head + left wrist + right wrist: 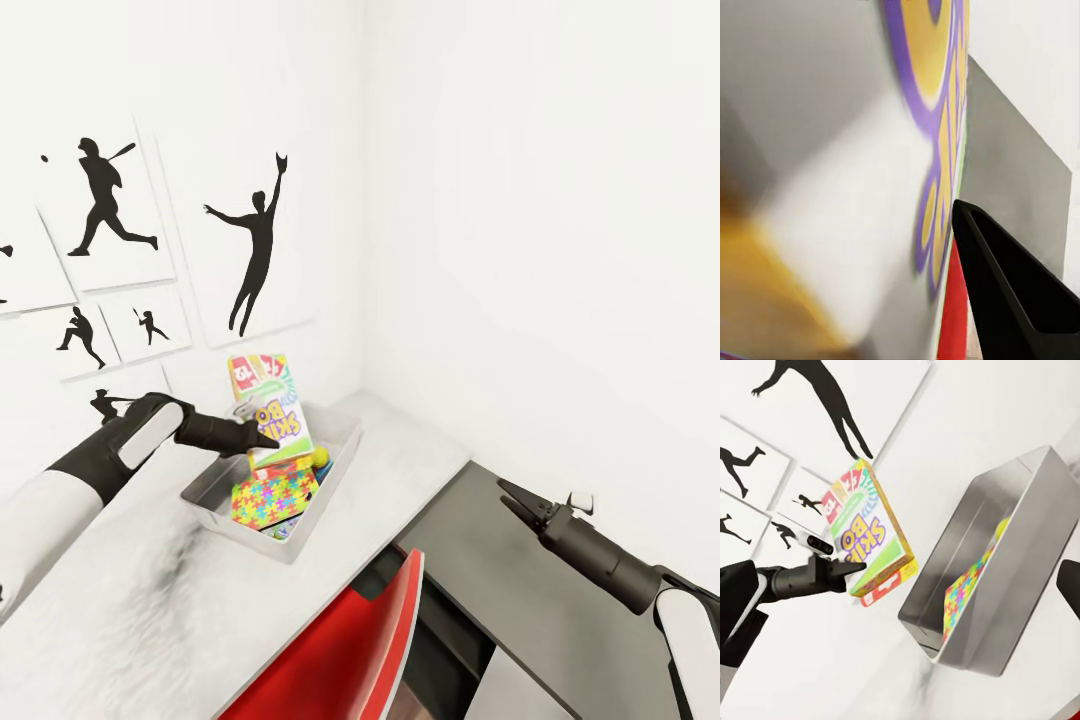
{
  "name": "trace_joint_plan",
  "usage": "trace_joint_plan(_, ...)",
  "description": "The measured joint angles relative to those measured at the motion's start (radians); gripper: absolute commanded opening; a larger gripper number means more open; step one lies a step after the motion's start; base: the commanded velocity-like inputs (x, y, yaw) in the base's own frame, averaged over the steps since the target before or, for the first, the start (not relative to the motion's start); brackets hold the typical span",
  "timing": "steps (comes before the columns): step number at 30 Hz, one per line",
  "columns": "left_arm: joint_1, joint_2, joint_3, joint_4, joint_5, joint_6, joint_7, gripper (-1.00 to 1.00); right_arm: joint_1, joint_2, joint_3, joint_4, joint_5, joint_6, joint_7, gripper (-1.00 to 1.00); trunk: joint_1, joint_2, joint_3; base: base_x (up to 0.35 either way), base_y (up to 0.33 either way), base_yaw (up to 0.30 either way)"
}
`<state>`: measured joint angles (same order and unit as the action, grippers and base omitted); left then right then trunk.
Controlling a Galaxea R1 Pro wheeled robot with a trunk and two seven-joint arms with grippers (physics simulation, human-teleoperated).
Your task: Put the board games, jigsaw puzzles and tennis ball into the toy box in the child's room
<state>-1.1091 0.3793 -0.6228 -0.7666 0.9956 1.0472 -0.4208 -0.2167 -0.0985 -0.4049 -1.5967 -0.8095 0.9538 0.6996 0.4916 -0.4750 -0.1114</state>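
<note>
left arm (60,490): white shell forearm, black wrist section, pale grey panel just behind the pincer
left gripper (262,436): black, slim tapered fingers
left finger (1016,292): matte black, hollow wedge, raised rim
right arm (690,625): white shell, black cylindrical wrist
right gripper (512,497): black, pointed fingers; small white block just behind them

The toy box (340,470) sits near the table's (400,450) far corner, walls close behind. The upright Skip-Bo carton (268,410) blocks its far end; the near end, above the jigsaw puzzle (272,497), stays open. The red chair (350,650) crowds the table's front edge.
</note>
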Motion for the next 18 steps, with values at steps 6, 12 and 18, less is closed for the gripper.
trace_joint_plan(6, -0.032, 0.005, -0.015, 0.033, -0.123, 0.0, -0.07, -1.0, 0.0, 0.0, 0.0, 0.0, -0.001, 0.0, 0.001, 1.0, 0.0, 0.0, 0.0, 0.0, 0.0, 0.0)
trace_joint_plan(12, -0.045, 0.006, -0.015, 0.103, -0.351, -0.015, -0.324, -1.0, 0.0, 0.001, 0.002, 0.0, -0.001, 0.0, 0.001, 1.0, 0.0, 0.0, 0.0, 0.0, 0.0, 0.0)
trace_joint_plan(18, -0.046, 0.006, -0.012, 0.166, -0.455, -0.133, -0.541, -1.0, 0.0, 0.002, 0.002, 0.0, -0.001, 0.0, 0.002, 1.0, 0.0, 0.0, 0.0, 0.0, 0.0, 0.0)
